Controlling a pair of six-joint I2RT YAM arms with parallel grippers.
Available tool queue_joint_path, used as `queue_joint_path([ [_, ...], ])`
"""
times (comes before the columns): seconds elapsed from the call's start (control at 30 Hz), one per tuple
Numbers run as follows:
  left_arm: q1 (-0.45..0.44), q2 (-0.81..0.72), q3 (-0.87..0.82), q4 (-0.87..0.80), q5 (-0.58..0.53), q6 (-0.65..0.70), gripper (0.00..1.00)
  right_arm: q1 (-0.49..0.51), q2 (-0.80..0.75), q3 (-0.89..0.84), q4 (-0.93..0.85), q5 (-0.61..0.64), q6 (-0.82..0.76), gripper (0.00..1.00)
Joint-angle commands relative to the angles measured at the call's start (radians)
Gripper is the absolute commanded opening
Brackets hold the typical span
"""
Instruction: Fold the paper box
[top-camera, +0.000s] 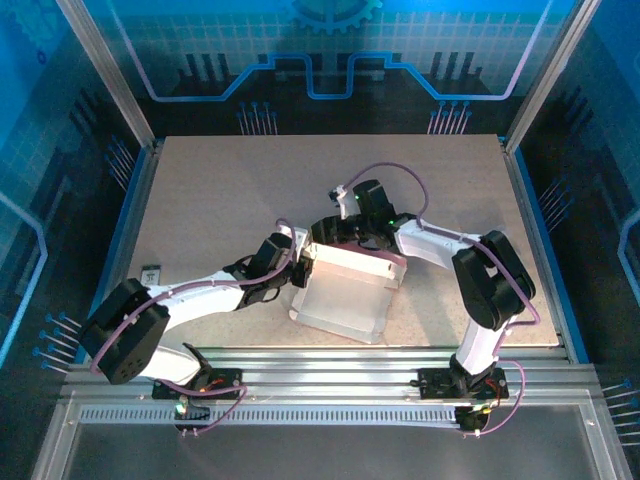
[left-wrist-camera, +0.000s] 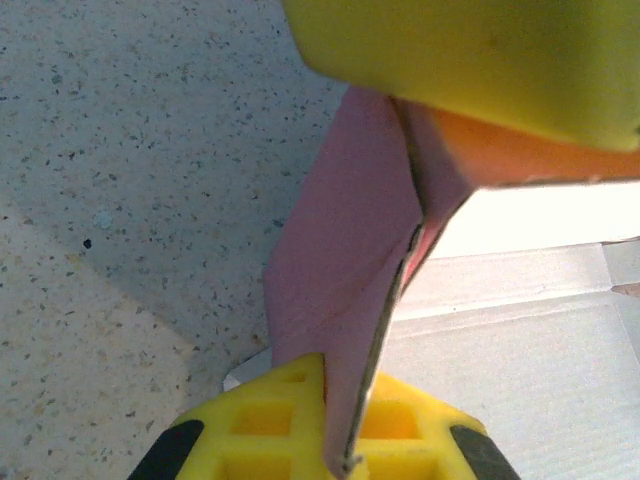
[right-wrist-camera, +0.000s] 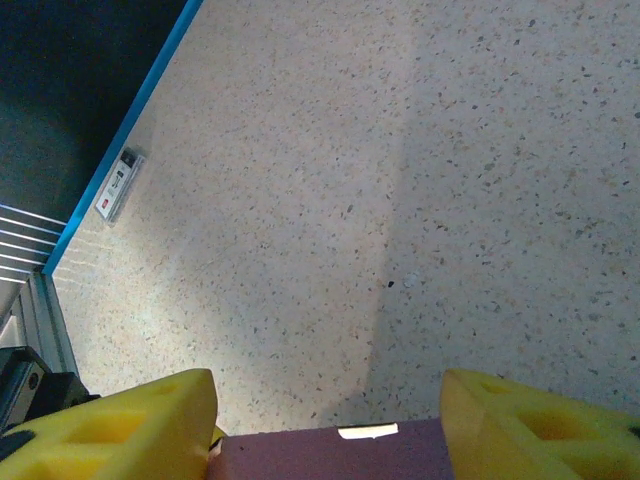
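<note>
The box (top-camera: 345, 290) sits at the middle of the table (top-camera: 220, 190), part-erected; the left hand (left-wrist-camera: 390, 250) is clenched on its pink side flap, probably to keep that wall upright; the right hand (right-wrist-camera: 330, 420) hovers spread over the rear edge, grasping nothing.

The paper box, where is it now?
The paper box sits centre-front on the table in the top view, a flap pinched by the left end effector.

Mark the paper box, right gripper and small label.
paper box (top-camera: 345, 295): top view, pale inner face.
right gripper (right-wrist-camera: 330, 415): right wrist view, between its fingers.
small label (right-wrist-camera: 118, 185): right wrist view, its middle.
</note>
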Motion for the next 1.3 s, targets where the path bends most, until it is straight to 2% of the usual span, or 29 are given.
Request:
queue_joint_path([
  [0.0, -0.015, 0.010, -0.040, -0.217, 0.046, 0.017, 0.04, 0.020, -0.044, -0.018, -0.044, -0.025, -0.016, 0.63],
  [0.27, -0.013, 0.018, -0.040, -0.210, 0.055, 0.013, 0.04, 0.022, -0.047, -0.013, -0.044, -0.057, -0.020, 0.65],
  [0.9, -0.014, 0.015, -0.038, -0.210, 0.062, 0.002, 0.05, 0.050, -0.027, -0.058, -0.077, 0.078, -0.062, 0.62],
  [1.27, -0.015, -0.040, 0.007, -0.259, 0.056, -0.019, 0.15, 0.057, -0.048, -0.079, -0.076, 0.090, -0.082, 0.58],
])
